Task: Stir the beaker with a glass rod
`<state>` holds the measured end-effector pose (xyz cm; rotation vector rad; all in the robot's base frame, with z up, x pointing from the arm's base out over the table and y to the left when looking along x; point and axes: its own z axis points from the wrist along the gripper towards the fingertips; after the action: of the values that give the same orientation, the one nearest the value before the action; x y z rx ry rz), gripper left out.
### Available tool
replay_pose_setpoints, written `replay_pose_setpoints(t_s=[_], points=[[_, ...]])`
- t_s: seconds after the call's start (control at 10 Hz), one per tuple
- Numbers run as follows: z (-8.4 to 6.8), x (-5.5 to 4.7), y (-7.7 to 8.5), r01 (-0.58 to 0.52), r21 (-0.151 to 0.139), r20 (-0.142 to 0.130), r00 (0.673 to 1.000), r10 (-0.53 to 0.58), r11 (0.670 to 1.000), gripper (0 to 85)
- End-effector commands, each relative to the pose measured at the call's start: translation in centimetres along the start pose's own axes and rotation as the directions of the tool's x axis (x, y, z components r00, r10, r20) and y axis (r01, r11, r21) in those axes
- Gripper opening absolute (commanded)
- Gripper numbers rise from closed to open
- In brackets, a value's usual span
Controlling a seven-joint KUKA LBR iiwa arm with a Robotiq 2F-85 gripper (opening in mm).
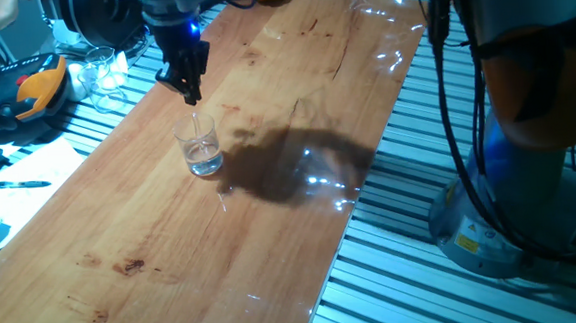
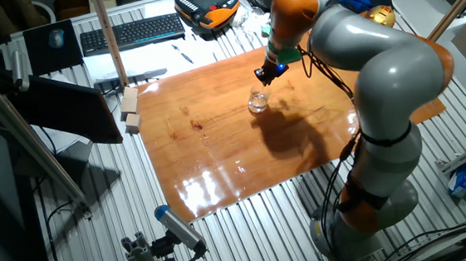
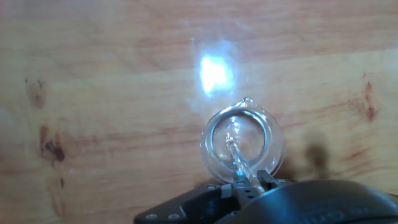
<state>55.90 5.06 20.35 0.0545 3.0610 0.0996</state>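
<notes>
The beaker (image 1: pixel 200 147) (image 2: pixel 258 103) (image 3: pixel 242 143) is a small clear glass cup with a pour lip, standing upright on the wooden table with a little clear liquid in it. Directly above it hangs my gripper (image 1: pixel 191 90) (image 2: pixel 266 74) (image 3: pixel 247 185), shut on the glass rod (image 3: pixel 236 155). The thin clear rod (image 1: pixel 196 122) reaches down from the fingers into the beaker's mouth. In the hand view the rod's tip lies inside the rim, near the middle.
The wooden table (image 1: pixel 272 223) has a glossy sheen and a dark arm shadow right of the beaker. Clear glassware (image 1: pixel 102 75) and an orange tool (image 1: pixel 38 85) sit off the board's left edge. Two small wooden blocks (image 2: pixel 131 109) lie at the board's far side in the other fixed view.
</notes>
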Motion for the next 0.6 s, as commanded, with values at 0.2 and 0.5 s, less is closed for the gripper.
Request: replay_pose_setpoints(t_s=[0.2, 0.5], points=[[-0.08, 0.04, -0.08, 0.052, 0.041, 0.026, 0.998, -0.053, 0.998, 0.0], [-0.23, 0.06, -0.08, 0.129, 0.104, -0.061, 0.991, -0.123, 0.986, 0.0]])
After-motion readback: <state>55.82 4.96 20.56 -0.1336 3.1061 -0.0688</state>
